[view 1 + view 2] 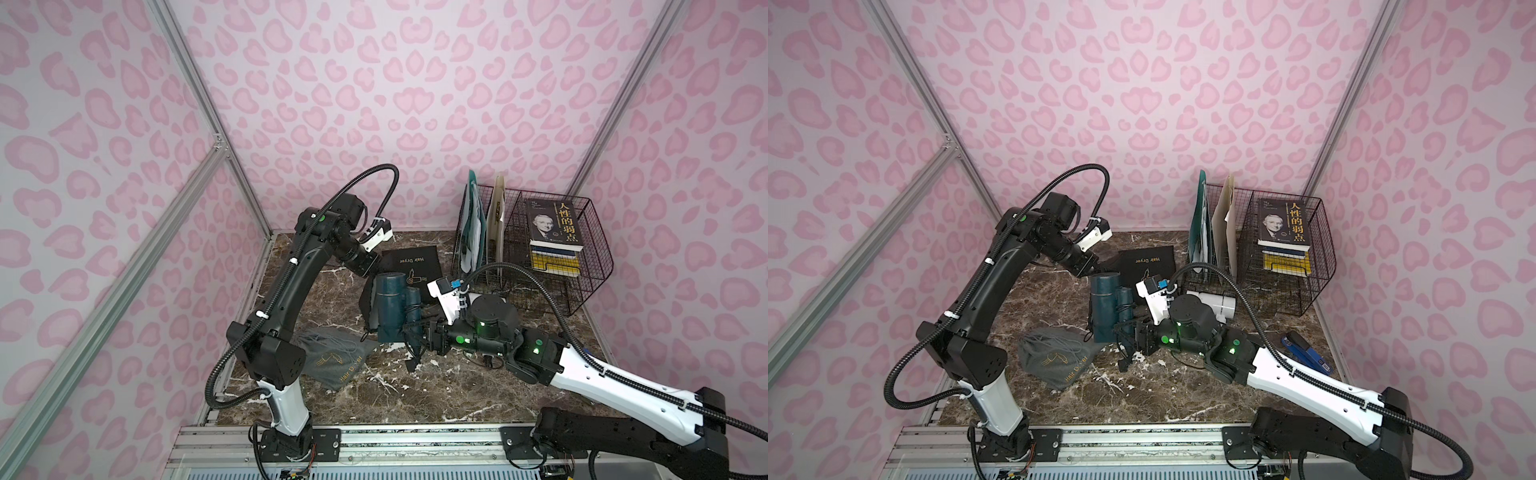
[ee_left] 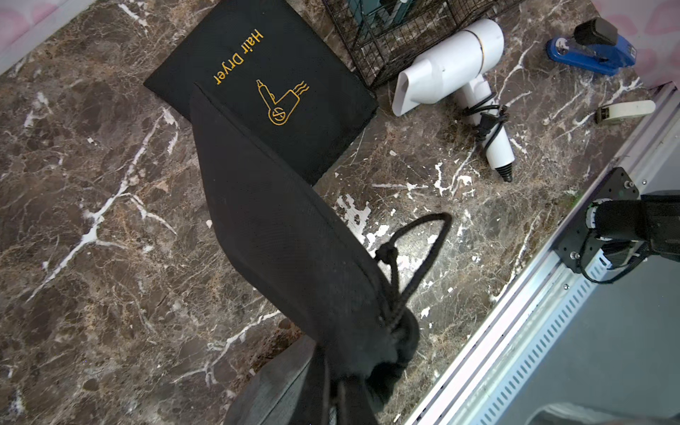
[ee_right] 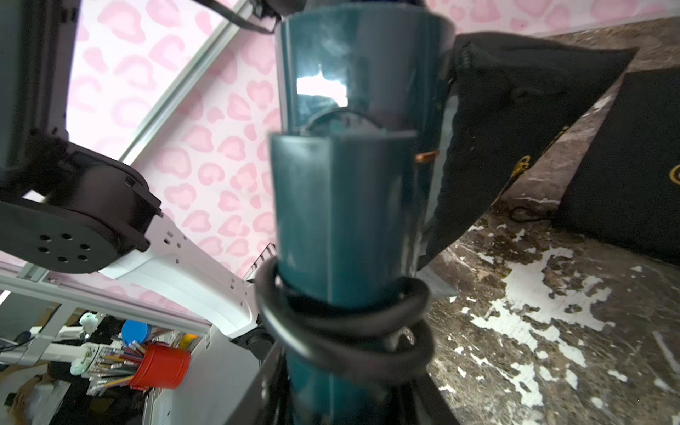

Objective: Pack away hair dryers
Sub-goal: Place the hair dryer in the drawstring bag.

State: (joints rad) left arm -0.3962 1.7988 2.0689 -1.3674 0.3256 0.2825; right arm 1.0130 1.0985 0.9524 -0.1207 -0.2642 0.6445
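My right gripper [image 1: 420, 332] [image 3: 338, 404] is shut on the handle of a dark teal hair dryer [image 1: 390, 307] [image 1: 1105, 305] [image 3: 349, 202], held above the table with its black cord coiled round the handle. My left gripper [image 1: 366, 268] [image 2: 342, 401] is shut on the drawstring end of a black pouch [image 2: 279, 235] [image 3: 496, 128]. The pouch hangs right beside the dryer's barrel, and I cannot tell whether any of the dryer is inside it. A white hair dryer [image 2: 449, 66] [image 1: 1217, 303] lies on the marble by the wire basket, behind my right wrist.
A second black pouch [image 1: 411, 259] [image 2: 265, 73] lies flat at the back. A grey pouch [image 1: 336, 361] lies near the left arm's base. The wire basket [image 1: 1323, 249] with books and folders fills the back right corner. A blue stapler [image 1: 1304, 351] lies at the right edge.
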